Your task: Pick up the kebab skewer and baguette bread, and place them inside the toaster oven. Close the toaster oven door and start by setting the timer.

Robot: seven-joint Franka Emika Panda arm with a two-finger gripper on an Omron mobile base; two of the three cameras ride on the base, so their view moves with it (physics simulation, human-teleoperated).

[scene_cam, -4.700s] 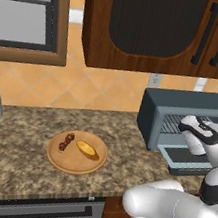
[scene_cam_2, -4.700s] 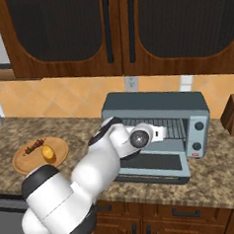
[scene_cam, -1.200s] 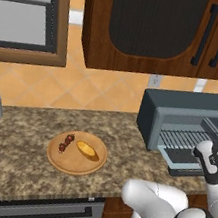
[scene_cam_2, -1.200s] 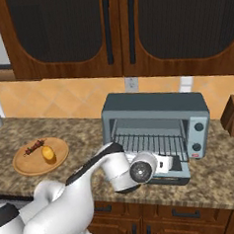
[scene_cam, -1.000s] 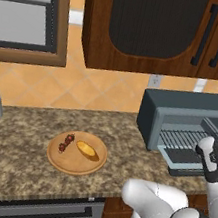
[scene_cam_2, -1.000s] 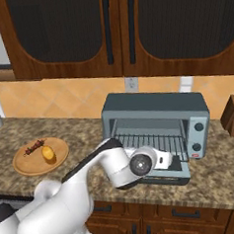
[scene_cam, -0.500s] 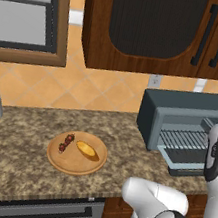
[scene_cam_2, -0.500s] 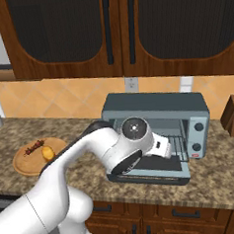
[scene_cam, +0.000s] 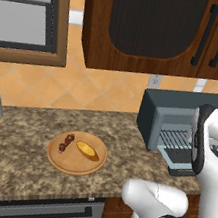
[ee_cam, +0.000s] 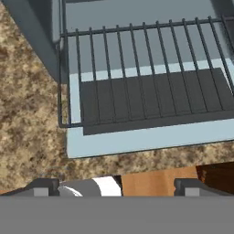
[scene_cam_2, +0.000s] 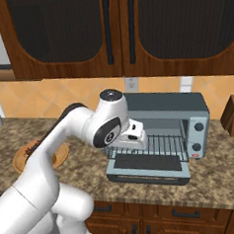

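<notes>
Tool [ee_cam: 114, 185]: you see its jaws spread wide, holding nothing.
Toaster oven door [scene_cam_2: 148, 167]: lies open, flat on the surface [scene_cam: 19, 141].
Kebab skewer [scene_cam: 66, 142]: arm partly hides it in your right base view.

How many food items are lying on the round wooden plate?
2. The kebab skewer lies on the left part of the wooden plate; the baguette bread lies beside it, to its right. Nothing appears hidden there.

Desk [scene_cam: 18, 146] is viewed fwd and down from behind-left in left base view, from behind-right in right base view. Toaster oven [scene_cam: 169, 109] w/ dropped toaster oven door [scene_cam_2: 147, 167] is shared by both. Hand cam is held close above door and wire rack [ee_cam: 141, 73], looking down.
</notes>
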